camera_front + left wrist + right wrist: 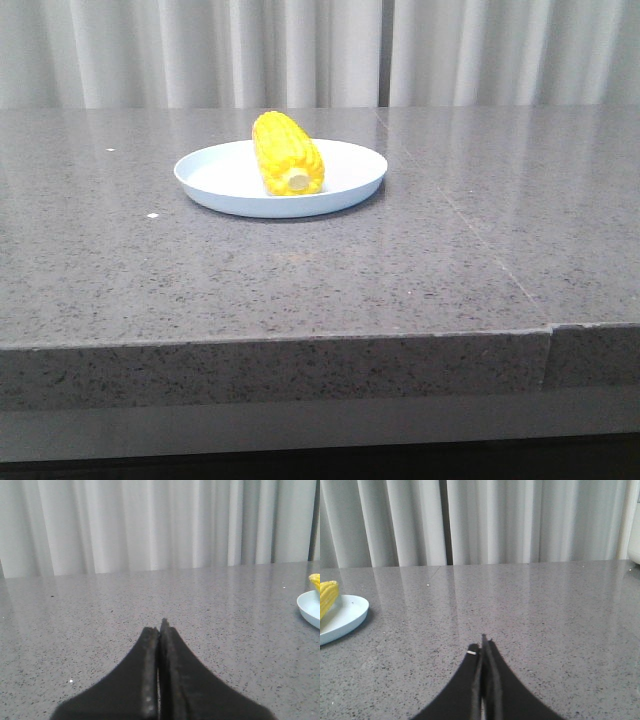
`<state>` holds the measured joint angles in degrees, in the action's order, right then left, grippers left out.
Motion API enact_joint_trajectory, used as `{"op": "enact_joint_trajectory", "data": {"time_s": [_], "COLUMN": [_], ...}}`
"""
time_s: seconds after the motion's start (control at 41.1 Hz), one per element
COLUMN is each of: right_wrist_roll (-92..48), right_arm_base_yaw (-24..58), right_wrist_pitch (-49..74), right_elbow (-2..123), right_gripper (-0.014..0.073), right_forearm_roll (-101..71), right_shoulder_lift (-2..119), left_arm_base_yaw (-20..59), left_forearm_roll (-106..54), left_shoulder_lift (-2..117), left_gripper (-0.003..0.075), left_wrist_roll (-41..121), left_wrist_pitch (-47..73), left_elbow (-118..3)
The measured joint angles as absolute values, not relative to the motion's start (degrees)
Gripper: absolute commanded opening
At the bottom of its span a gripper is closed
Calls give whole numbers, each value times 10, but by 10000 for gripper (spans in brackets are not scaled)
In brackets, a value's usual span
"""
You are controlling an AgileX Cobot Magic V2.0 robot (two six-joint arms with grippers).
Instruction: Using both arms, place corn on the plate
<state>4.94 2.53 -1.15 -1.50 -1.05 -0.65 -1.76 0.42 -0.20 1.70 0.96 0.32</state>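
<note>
Corn: the yellow cob (287,153) lies on its side inside the plate, a little left of the plate's centre, resting on the flat of the dish.
Axis: its long axis runs front to back across the plate, the pale stub end facing the front camera and the tapered end pointing toward the curtain.
Plate: the shallow white plate (355,183) sits on the grey stone table (300,280), its low rim likely enough to stop the cob rolling off.
Left gripper: the left gripper (159,630) is off to the plate's left, jaws pressed together, empty.
Right gripper: the right gripper (484,645) is off to the plate's right, jaws likewise closed on nothing.
Status: the placing looks complete, both arms clear of the plate.
</note>
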Motion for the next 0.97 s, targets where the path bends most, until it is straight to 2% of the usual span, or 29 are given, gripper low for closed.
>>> {"op": "enact_joint_trajectory", "data": {"time_s": [0.973], "right_wrist_roll": [67], "right_arm_base_yaw": [25], "right_wrist_pitch": [-12], "right_elbow": [-15], "right_gripper": [-69], "right_forearm_roll": [0], "right_shoulder_lift": [-7], "left_arm_base_yaw": [-18], "left_forearm_roll": [4], "left_shoulder_lift": [-2], "left_gripper": [-20], "left_wrist_roll": [17], "left_wrist_pitch": [10], "left_elbow": [3]}}
